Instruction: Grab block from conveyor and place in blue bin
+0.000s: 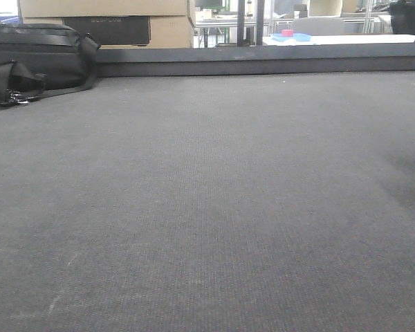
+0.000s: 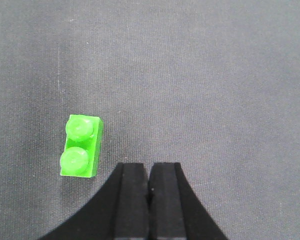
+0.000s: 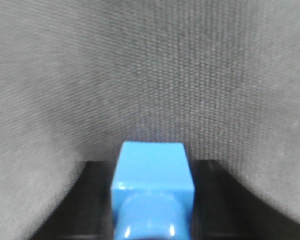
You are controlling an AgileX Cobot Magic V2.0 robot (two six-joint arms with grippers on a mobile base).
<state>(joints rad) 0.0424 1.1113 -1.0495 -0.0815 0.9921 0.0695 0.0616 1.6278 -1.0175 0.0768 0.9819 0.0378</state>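
Widest of all, the conveyor (image 1: 207,207), serving as the counter: dark grey weave across the whole front view, bounded at 12 o'clock by a raised black rail (image 1: 263,61). Beyond it at 11 o'clock, cardboard boxes (image 1: 104,14); at 10 o'clock, by the rail's end, a black bag (image 1: 34,59). No blue bin to be made out in any view, only a far blue shape (image 1: 294,36) at 1 o'clock, too small to name.

In the right wrist view, right fingers (image 3: 92,200) clamped on a blue block (image 3: 151,172), stud toward the camera, grey weave beyond. Blurred, so cannot tell whether it is clear of the counter.

In the left wrist view, left fingers (image 2: 132,190) pressed together on nothing. Just beside the tips at 9 o'clock, not touching, a green two-stud block (image 2: 81,146) lying flat on the counter, studs up.

Judged step: carrying the blue block to the bin. Hold the squeeze firm, rise clear of the rail before swinging, stop over the bin's middle, lower, and only then part. For the green one: spread wide first, shift toward 9 o'clock, close across the narrow width, and allow for belt drift.
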